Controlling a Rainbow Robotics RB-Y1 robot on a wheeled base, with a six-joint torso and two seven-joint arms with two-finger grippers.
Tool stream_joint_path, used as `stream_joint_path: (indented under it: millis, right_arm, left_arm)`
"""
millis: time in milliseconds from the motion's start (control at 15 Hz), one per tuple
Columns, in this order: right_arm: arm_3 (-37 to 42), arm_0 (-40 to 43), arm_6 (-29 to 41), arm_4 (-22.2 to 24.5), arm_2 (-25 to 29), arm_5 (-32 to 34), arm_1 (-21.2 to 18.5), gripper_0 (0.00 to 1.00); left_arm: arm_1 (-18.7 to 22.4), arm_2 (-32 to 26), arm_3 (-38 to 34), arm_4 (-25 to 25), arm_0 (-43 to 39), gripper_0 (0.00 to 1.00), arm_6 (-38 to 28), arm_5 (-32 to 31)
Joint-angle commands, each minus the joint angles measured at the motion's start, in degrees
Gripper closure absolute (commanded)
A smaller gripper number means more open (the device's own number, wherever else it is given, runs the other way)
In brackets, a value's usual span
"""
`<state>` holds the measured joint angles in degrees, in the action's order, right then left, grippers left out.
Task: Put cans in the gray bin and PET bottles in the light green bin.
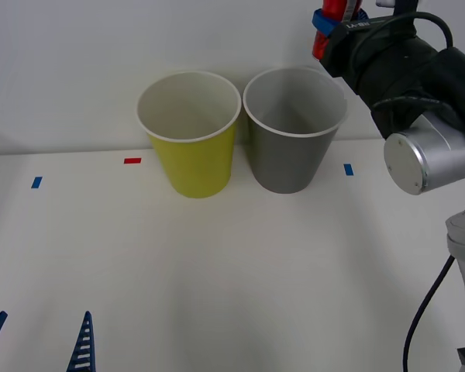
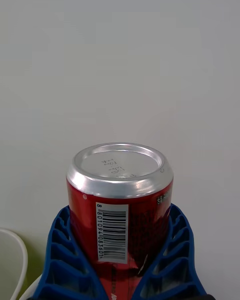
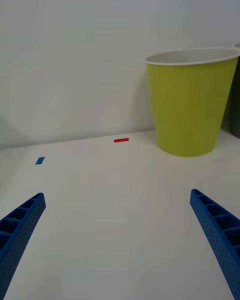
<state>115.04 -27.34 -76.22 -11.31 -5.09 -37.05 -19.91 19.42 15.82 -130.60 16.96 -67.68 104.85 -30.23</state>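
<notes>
Left claw (image 1: 39,341), fingers apart, idles low; right claw (image 1: 335,23), clamped on upside-down can (image 1: 331,15), hangs just right of gray bin (image 1: 294,132).

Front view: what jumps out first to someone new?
The red can held high in the right hand, up by the far wall and just right of the gray bin; the right wrist view shows its blue fingers clamped on both sides of it. Next, the two tall bins side by side at the back of the table, the light green bin on the left. The left hand sits open, low at the near left edge.
</notes>
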Motion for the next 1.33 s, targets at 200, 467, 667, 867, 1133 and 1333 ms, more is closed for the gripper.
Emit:
stream_joint_path:
  millis: [200, 467, 667, 867, 1133, 1333]
  right_arm:
    - [-3.6, -2.01, 0.54, 1.55, -0.97, 0.23, 1.01, 1.0]
    - [-4.56, -2.54, 0.46, 2.69, -0.97, 0.23, 1.63, 1.0]
    - [-4.48, -2.63, 0.37, 2.69, -0.97, 0.23, 1.71, 1.0]
    - [-4.48, -2.63, 0.72, 2.69, -1.24, 0.23, 1.89, 1.0]
    - [-5.53, -3.59, 0.81, 2.96, -1.24, 0.23, 2.07, 1.0]
    - [-6.85, -4.12, 0.46, 4.1, -1.24, 0.14, 2.24, 1.0]
  left_arm:
    - [0.0, 0.0, 0.0, 0.0, 0.0, 0.0, 0.0, 0.0]
    - [0.0, 0.0, 0.0, 0.0, 0.0, 0.0, 0.0, 0.0]
    - [0.0, 0.0, 0.0, 0.0, 0.0, 0.0, 0.0, 0.0]
    - [0.0, 0.0, 0.0, 0.0, 0.0, 0.0, 0.0, 0.0]
    - [0.0, 0.0, 0.0, 0.0, 0.0, 0.0, 0.0, 0.0]
    - [0.0, 0.0, 0.0, 0.0, 0.0, 0.0, 0.0, 0.0]
